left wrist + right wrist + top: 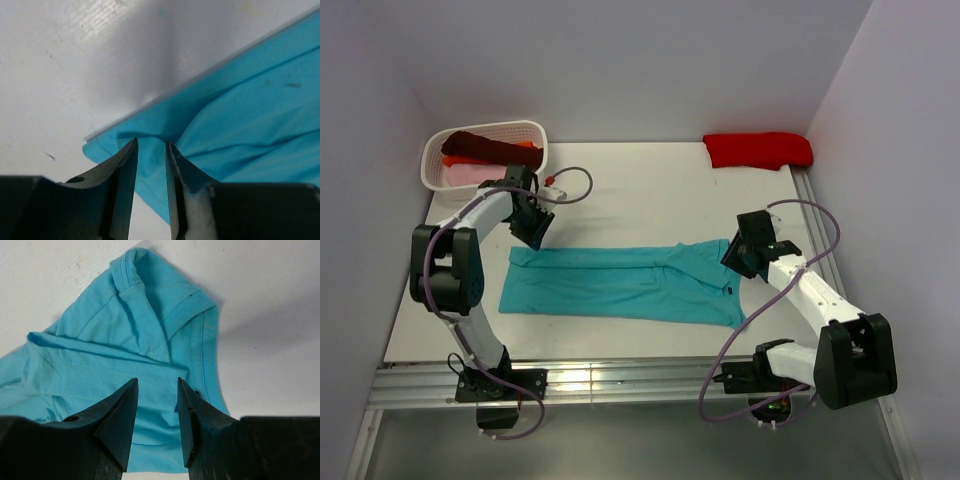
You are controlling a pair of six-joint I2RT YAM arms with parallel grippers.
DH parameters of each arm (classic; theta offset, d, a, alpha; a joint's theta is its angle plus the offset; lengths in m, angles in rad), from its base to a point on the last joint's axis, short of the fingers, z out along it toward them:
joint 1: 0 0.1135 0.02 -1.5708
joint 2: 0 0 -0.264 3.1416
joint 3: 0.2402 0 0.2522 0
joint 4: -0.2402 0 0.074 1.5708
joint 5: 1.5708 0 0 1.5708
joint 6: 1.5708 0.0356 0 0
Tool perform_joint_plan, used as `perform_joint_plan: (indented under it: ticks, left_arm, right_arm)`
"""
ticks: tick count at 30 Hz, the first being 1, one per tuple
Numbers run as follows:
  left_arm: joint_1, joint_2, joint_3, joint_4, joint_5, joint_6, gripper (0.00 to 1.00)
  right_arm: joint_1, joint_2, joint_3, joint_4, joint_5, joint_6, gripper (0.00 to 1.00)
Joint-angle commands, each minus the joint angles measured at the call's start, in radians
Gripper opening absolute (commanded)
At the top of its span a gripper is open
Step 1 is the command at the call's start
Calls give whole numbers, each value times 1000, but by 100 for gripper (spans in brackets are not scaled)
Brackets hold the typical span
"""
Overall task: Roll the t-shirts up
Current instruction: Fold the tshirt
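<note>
The teal t-shirt (620, 285) lies folded lengthwise into a long strip across the middle of the table. My left gripper (534, 234) is low over its far left corner. In the left wrist view the jaws (151, 141) stand a narrow gap apart over that corner of the teal cloth (250, 100), and creases run toward the tips. My right gripper (740, 258) is over the neck end. In the right wrist view it (157, 380) is open above the collar and folded sleeve (140, 315). A red t-shirt (758, 150) lies folded at the far right.
A white basket (536, 130) at the far left corner holds a maroon shirt (480, 145), an orange one (526, 145) and a pink one (460, 175). White walls close the back and sides. A metal rail (620, 378) runs along the near edge.
</note>
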Motion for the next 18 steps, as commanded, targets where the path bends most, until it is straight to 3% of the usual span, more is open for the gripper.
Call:
perform_joint_plan:
  ticks: [1,18]
  left_arm:
    - [-2,-81,-29,-22,-13,14,34]
    - [-2,-183,-170,-68,-50,35,33]
  right_arm:
    - [-6,-1,30,21,15,-15,44]
    - [-5,-27,8,6,35,-35,44]
